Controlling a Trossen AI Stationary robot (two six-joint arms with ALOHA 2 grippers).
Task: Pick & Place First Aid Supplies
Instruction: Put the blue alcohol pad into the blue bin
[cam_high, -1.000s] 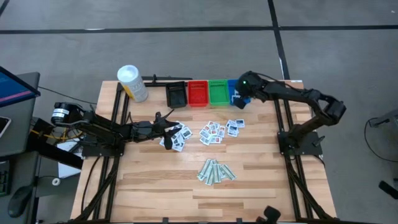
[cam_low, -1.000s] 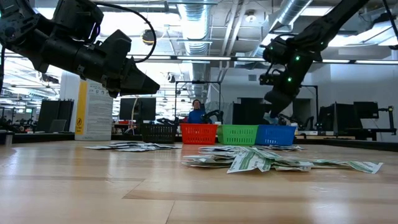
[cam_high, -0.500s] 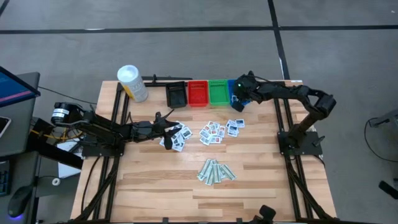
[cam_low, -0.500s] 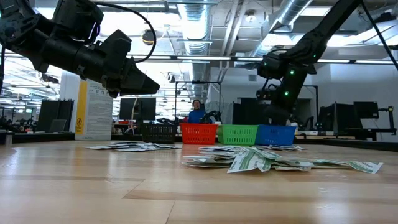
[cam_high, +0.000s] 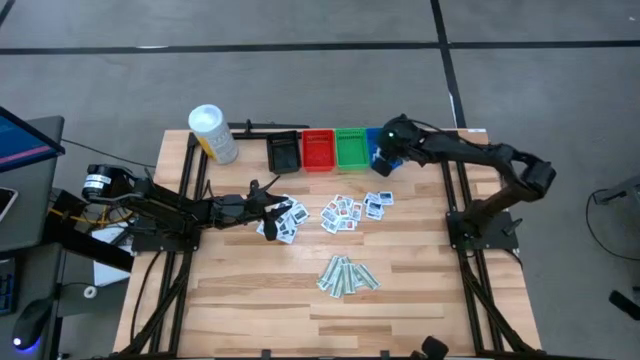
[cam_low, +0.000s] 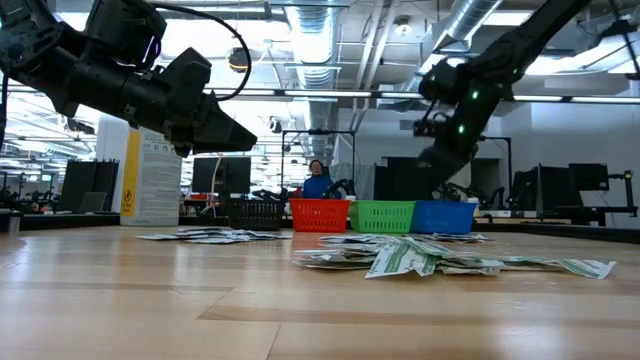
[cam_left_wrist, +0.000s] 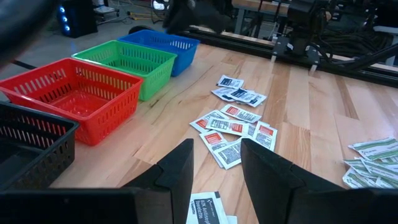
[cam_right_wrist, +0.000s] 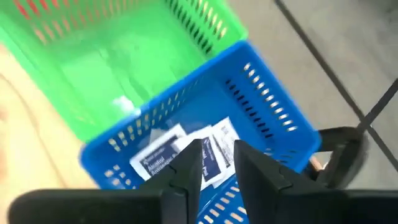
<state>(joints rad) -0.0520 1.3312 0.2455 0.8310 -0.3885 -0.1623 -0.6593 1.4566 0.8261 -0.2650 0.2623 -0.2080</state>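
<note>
Packets (cam_right_wrist: 186, 152) with blue print now lie in the blue bin (cam_high: 379, 148) at the surface's far edge, dropped as my right claw (cam_right_wrist: 214, 163) parted above it, empty, while my left claw (cam_left_wrist: 214, 165) hovers open over the spread packets (cam_high: 345, 212).

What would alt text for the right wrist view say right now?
The right gripper, fingers slightly apart and holding nothing, hangs over the blue bin, where white packets with blue print lie. The green bin sits beside it.
</note>
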